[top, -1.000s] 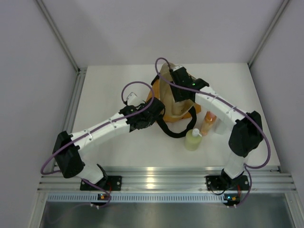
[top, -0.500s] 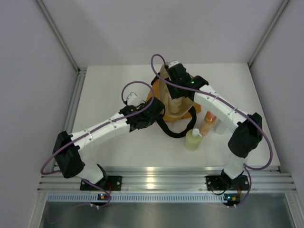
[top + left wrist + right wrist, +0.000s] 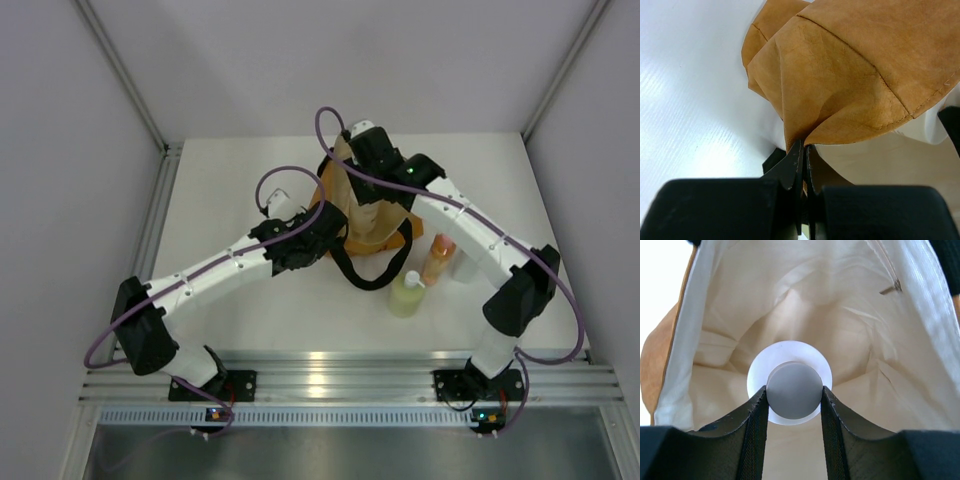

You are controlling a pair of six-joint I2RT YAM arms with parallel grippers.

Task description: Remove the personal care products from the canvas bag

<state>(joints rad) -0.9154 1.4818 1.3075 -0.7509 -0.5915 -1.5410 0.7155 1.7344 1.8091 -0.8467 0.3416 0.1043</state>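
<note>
The canvas bag [image 3: 372, 218] lies mid-table, mustard outside [image 3: 850, 65] and cream inside [image 3: 850, 305]. My left gripper [image 3: 318, 232] is shut on the bag's left rim [image 3: 805, 147]. My right gripper [image 3: 368, 152] is inside the bag's mouth, its fingers closed on the round grey cap of a white bottle. The pale-green pump bottle [image 3: 406, 295] and the orange bottle with pink cap [image 3: 437, 257] stand on the table right of the bag. A whitish bottle [image 3: 462, 266] stands behind them, mostly hidden by my right arm.
The bag's black loop handle [image 3: 365, 275] lies on the table in front of the bag, next to the pump bottle. White walls close in the table's left, back and right sides. A metal rail [image 3: 330, 375] runs along the near edge.
My right gripper has drawn back and up toward the far side of the bag's mouth, and the right arm has stretched out. The left gripper still holds the rim in place.
</note>
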